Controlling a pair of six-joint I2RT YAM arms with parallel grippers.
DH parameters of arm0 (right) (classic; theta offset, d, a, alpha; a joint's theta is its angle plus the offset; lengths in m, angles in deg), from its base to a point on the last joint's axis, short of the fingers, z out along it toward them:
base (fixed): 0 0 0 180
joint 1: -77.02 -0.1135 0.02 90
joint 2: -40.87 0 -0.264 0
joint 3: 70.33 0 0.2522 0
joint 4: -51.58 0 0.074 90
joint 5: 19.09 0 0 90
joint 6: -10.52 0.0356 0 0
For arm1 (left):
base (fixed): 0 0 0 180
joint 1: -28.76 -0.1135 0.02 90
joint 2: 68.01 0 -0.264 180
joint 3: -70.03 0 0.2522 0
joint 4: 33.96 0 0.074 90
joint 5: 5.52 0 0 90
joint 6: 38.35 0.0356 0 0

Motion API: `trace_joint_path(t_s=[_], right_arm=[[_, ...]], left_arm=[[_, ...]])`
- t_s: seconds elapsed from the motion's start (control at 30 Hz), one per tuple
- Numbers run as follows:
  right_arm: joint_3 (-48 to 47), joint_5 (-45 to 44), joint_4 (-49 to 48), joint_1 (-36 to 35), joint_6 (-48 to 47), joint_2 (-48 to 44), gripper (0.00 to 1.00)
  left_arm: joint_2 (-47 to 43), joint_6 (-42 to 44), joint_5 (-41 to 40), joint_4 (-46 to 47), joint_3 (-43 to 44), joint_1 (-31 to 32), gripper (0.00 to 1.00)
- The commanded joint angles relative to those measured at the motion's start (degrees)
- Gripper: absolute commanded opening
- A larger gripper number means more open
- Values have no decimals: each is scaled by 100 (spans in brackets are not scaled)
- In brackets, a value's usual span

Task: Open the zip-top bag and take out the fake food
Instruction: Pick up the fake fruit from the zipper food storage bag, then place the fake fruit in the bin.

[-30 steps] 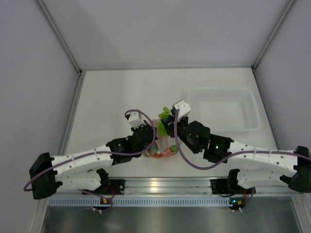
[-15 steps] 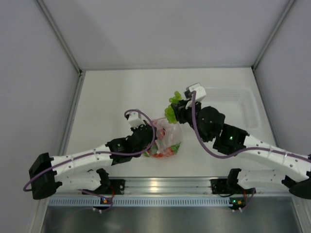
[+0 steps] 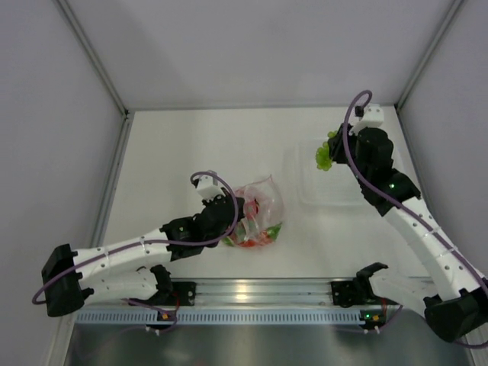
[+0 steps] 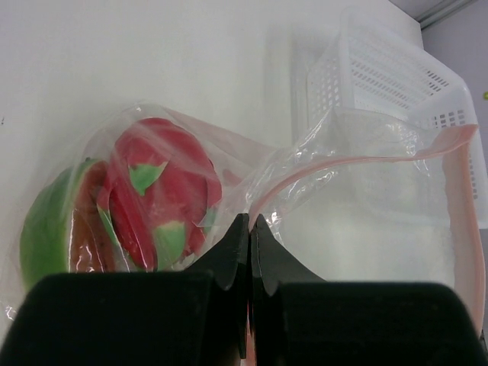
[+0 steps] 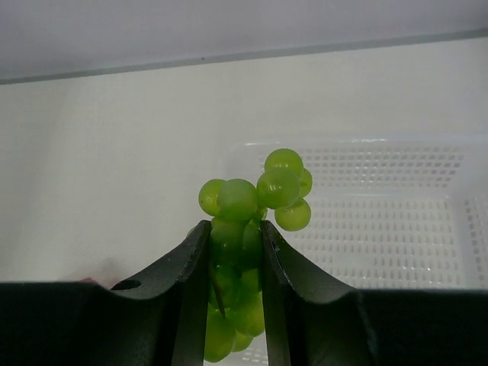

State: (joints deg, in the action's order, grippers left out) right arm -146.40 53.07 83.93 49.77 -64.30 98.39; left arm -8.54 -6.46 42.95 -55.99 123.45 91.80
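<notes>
The zip-top bag [image 3: 263, 207] lies crinkled at the table's middle, its pinkish zip strip [image 4: 457, 206] parted. My left gripper [image 3: 244, 209] [image 4: 250, 223] is shut on the bag's near film edge. Inside the bag I see fake food: a magenta dragon fruit piece [image 4: 164, 187] with green tips and a green-rinded melon slice [image 4: 49, 229]. My right gripper [image 3: 332, 151] [image 5: 235, 229] is shut on a bunch of green toy grapes [image 3: 323, 155] [image 5: 263, 191], held in the air over the clear tub's left part.
A rigid clear perforated tub [image 3: 339, 201] [image 4: 381, 76] [image 5: 396, 221] stands at the right of the table, under the right gripper. Grey walls close the table at the back and both sides. A metal rail [image 3: 244, 291] runs along the near edge.
My right gripper has carried the green grapes up from the bag and away to the right rear, over the tub. The left gripper has kept its hold on the bag.
</notes>
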Motion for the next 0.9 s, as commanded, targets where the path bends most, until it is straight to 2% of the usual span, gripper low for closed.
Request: trace_joint_path(t_s=[0.0, 0.33, 0.6, 0.8, 0.87], right_arm=[[7, 633, 162, 684, 196, 286, 8], [-124, 659, 479, 1537, 266, 1910, 14], [-124, 712, 224, 1705, 205, 2861, 18], [-344, 730, 233, 1714, 205, 3546, 30], [-396, 747, 233, 1705, 222, 3652, 39]], left_arm=[[-137, 89, -144, -16, 42, -12, 0], [-163, 221, -162, -16, 121, -12, 0], [-233, 256, -135, -16, 60, -12, 0], [-277, 238, -91, -16, 33, -12, 0], [-286, 265, -91, -16, 33, -12, 0]])
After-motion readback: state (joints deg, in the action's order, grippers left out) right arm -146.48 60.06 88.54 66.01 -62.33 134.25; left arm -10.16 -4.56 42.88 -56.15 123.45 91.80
